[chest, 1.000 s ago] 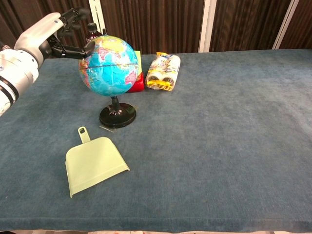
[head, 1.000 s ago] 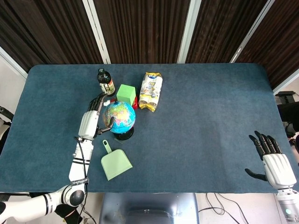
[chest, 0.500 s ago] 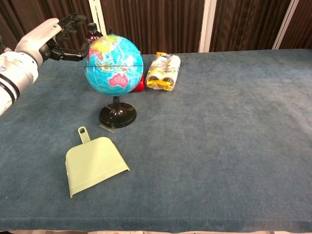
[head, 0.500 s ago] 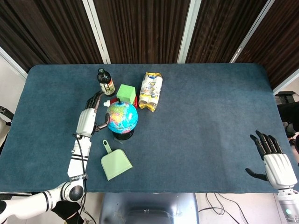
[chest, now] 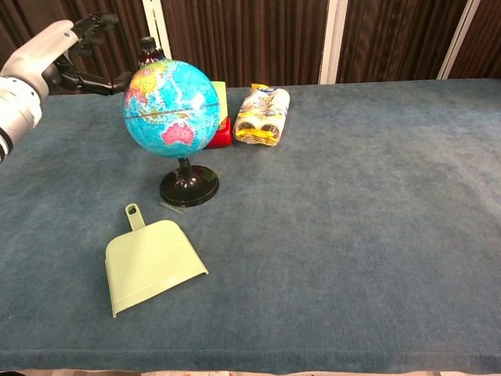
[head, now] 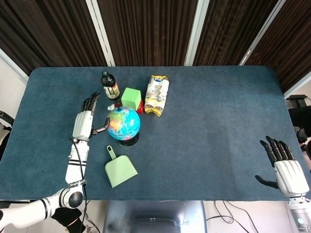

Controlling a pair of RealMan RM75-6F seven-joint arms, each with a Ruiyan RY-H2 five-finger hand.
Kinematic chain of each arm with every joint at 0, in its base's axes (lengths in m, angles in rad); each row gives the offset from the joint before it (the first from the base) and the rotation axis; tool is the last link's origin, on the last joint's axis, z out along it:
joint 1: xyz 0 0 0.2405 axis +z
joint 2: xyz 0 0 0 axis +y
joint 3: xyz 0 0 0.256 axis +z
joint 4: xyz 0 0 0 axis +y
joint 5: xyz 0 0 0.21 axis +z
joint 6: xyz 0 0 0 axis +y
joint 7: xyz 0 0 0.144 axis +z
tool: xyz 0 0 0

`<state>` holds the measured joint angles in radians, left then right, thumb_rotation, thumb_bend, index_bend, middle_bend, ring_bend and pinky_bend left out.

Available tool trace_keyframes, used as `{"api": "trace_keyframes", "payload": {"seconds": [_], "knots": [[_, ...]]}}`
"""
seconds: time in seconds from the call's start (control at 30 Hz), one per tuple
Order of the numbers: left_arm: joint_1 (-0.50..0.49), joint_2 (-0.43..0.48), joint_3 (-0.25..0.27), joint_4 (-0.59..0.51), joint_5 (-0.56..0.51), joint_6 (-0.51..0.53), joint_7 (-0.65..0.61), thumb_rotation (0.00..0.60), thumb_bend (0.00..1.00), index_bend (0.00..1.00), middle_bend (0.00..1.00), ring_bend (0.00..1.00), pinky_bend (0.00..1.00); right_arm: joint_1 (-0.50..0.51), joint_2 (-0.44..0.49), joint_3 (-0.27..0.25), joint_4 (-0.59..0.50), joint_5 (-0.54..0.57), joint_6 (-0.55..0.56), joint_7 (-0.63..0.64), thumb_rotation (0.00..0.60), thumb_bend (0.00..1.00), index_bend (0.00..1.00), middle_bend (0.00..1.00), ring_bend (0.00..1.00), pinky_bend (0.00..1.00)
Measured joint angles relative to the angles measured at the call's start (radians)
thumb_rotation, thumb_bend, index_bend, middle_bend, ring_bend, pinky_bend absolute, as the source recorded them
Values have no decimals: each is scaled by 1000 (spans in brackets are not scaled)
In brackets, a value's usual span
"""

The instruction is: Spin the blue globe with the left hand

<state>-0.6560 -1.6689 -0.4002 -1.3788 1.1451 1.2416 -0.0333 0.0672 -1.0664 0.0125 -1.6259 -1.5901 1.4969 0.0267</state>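
Observation:
The blue globe [head: 124,123] stands on a black round base [chest: 189,188] at the left middle of the table, and its ball [chest: 171,109] leans a little to the left. My left hand [head: 83,123] hovers open just left of it, fingers spread, thumb reaching toward the globe with a small gap between them. In the chest view the same left hand [chest: 48,55] sits high at the upper left, clear of the globe. My right hand [head: 285,170] hovers open at the table's near right corner, holding nothing.
A light green dustpan [head: 119,168] lies in front of the globe. Behind the globe are a dark bottle [head: 110,86], a green block [head: 130,97] beside a red item [chest: 220,133], and a yellow snack pack [head: 157,94]. Blue cloth [head: 218,121] covers the table.
My left hand has pulled back leftward off the globe. The globe has turned, showing a different face, and its ball has rocked from right back to left. The right hand stayed still.

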Motion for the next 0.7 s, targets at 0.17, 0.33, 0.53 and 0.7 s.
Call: {"api": "trace_keyframes", "payload": {"seconds": [0.17,0.33,0.53,0.7], "knots": [[23,37,7,-39,15,19,-5,600,379,0,0,0,0,-1,-4,-3,-1,-8,1,-8,600,155,0,0,0,0],[66,101,48,-102,82,57,-14,600,380,0,0,0,0,-1,-7,-5,-1,-12,1,-16,600,155,0,0,0,0],[158,245,179,-214,206,91,-33,600,381,0,0,0,0,-5,-10,-9,-4,-18,8,-29,600,154,0,0,0,0],[270,361,346,-248,324,139,-28,600,381,0,0,0,0,-7,-15,-12,-6,-22,6,-42,600,155,0,0,0,0]]}}
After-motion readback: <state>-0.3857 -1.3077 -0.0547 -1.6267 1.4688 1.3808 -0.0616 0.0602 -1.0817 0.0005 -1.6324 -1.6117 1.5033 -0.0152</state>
